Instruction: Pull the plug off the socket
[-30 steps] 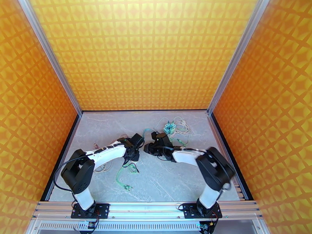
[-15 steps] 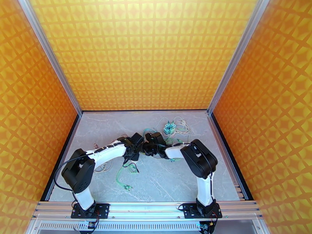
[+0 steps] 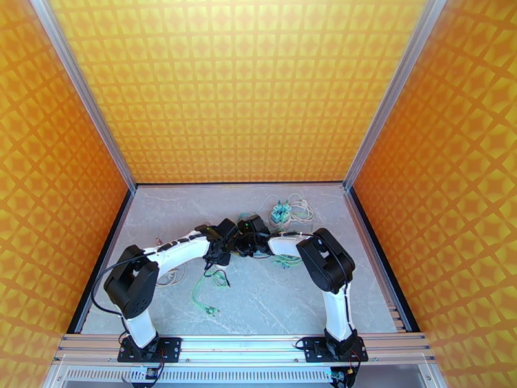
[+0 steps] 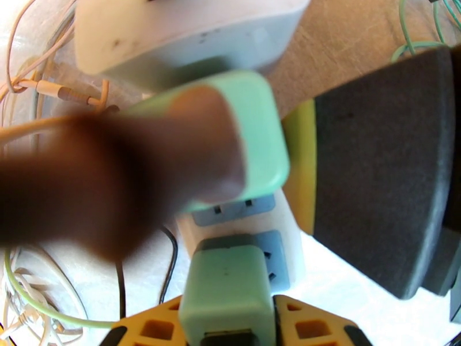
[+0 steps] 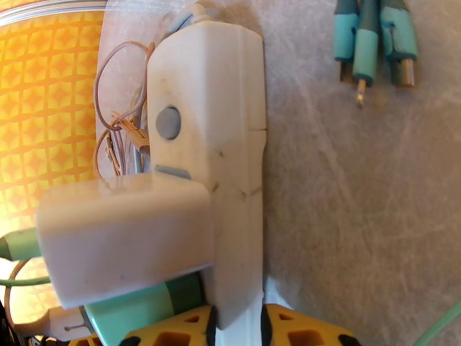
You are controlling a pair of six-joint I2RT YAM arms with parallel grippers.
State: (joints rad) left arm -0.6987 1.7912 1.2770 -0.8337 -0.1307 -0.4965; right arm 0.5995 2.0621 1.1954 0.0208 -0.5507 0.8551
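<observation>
A white power strip (image 5: 233, 168) lies on the grey table between both arms. My right gripper (image 5: 236, 325) is shut on the strip's near end, yellow fingers on either side. A white adapter (image 5: 124, 237) and a mint-green plug (image 5: 144, 307) sit in its side. In the left wrist view my left gripper (image 4: 227, 321) is shut on a mint-green plug (image 4: 227, 286) standing against the strip's face (image 4: 276, 255). A second mint plug (image 4: 256, 139) sits further along, flanked by a dark pad and a blurred dark finger. From above, left gripper (image 3: 224, 244) and right gripper (image 3: 249, 235) meet mid-table.
A green cable (image 3: 207, 293) trails toward the front. White cords and small mint adapters (image 3: 284, 211) lie at the back. Three teal-sleeved connectors (image 5: 371, 36) rest beyond the strip. Thin white wires (image 4: 23, 295) lie left of it. Orange walls enclose the table.
The right arm has folded in and its gripper has moved left and slightly back, closing against the left gripper. The left arm has barely moved.
</observation>
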